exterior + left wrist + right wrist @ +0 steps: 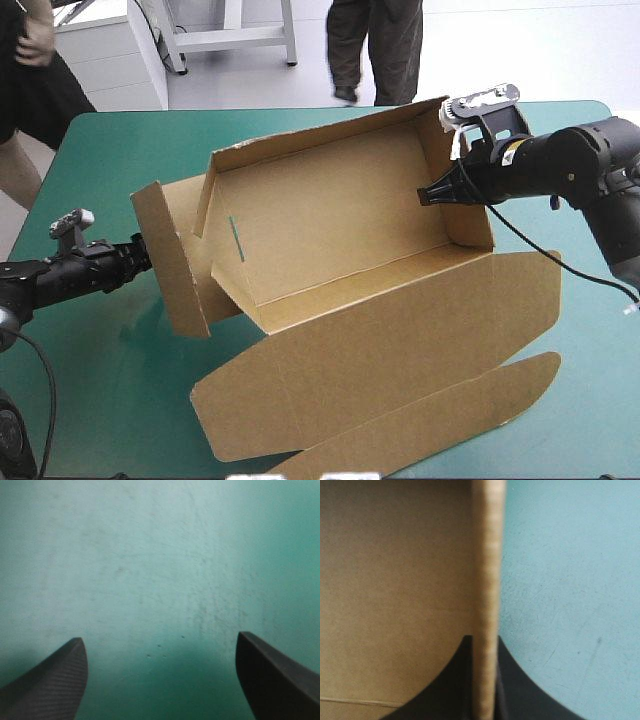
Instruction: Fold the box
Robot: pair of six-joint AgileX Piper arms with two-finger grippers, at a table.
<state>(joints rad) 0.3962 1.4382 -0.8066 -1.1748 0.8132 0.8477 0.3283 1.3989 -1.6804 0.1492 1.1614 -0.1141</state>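
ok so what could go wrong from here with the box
The right gripper is shut on only the thin edge of the right end wall of the box, which could slip out or crease. The left gripper is open, holding nothing, so the raised left end flap might fall back flat.

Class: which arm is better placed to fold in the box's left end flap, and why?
Left: the left gripper, open, sits beside that flap; the right gripper grips the opposite wall.

Your table (95,390): teal-green cover (585,420) all over. One item on it, the box (340,210), brown, mid-table, walls raised. Its lid (400,340) lies flat toward 6 o'clock, reaching the near edge.
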